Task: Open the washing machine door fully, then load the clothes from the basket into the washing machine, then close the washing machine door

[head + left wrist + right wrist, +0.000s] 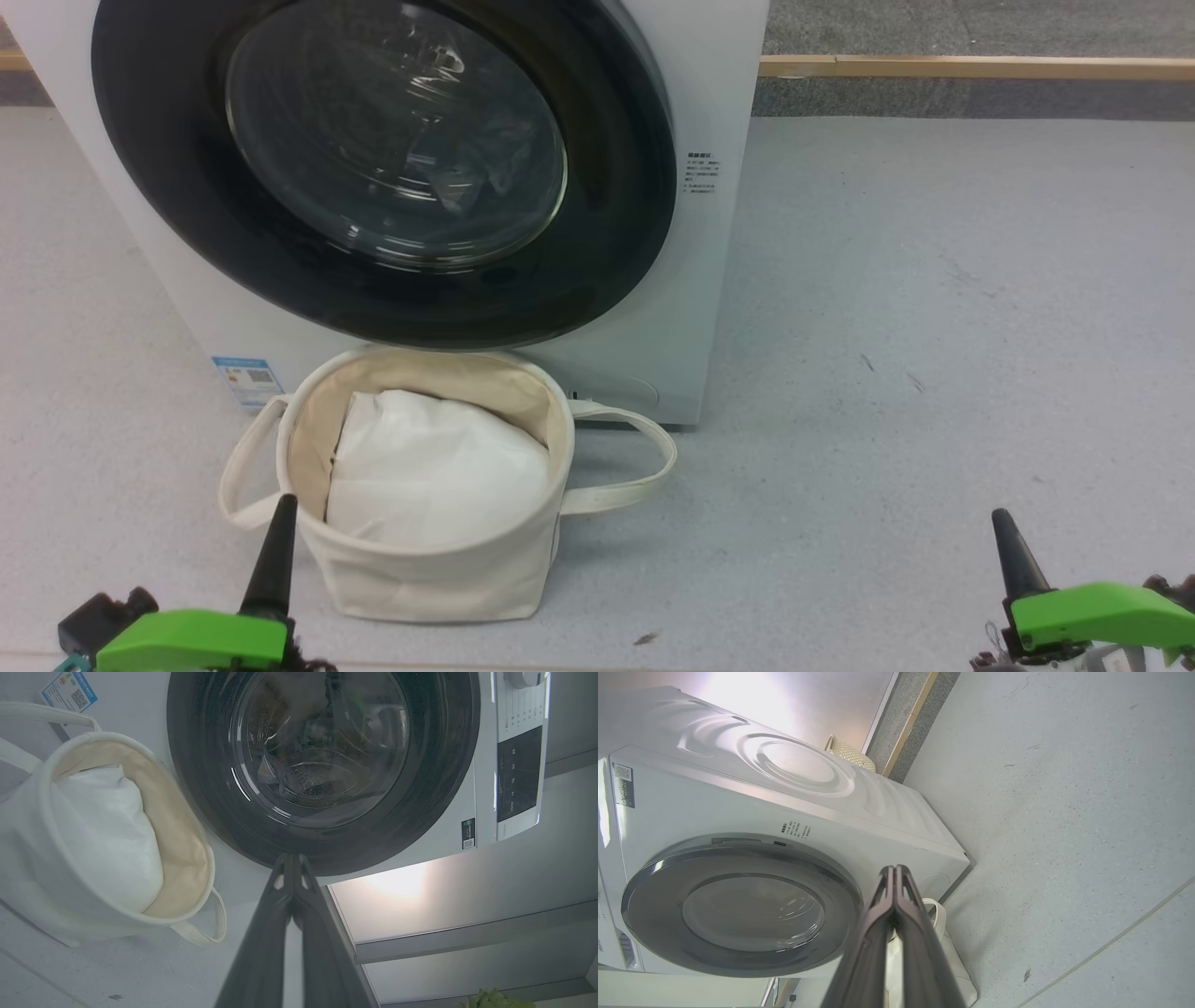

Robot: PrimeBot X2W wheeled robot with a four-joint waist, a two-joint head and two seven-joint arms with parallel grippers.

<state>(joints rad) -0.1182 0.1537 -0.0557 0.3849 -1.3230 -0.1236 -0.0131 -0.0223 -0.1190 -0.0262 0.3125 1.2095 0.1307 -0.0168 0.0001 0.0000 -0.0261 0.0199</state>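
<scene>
- L tool: fingers pressed together, empty; R tool same, well apart.
- Just beside L tool: basket, w/ white bundle inside.
- Beyond basket, ahead of both tools: washing machine door, shut against washing machine.

White pillow, plump, creased. Grey floor w/ scuffs, dark speck up front. Wood strip along far edge. Wicker item beyond.

Washing machine door shut; basket upright before it.
</scene>
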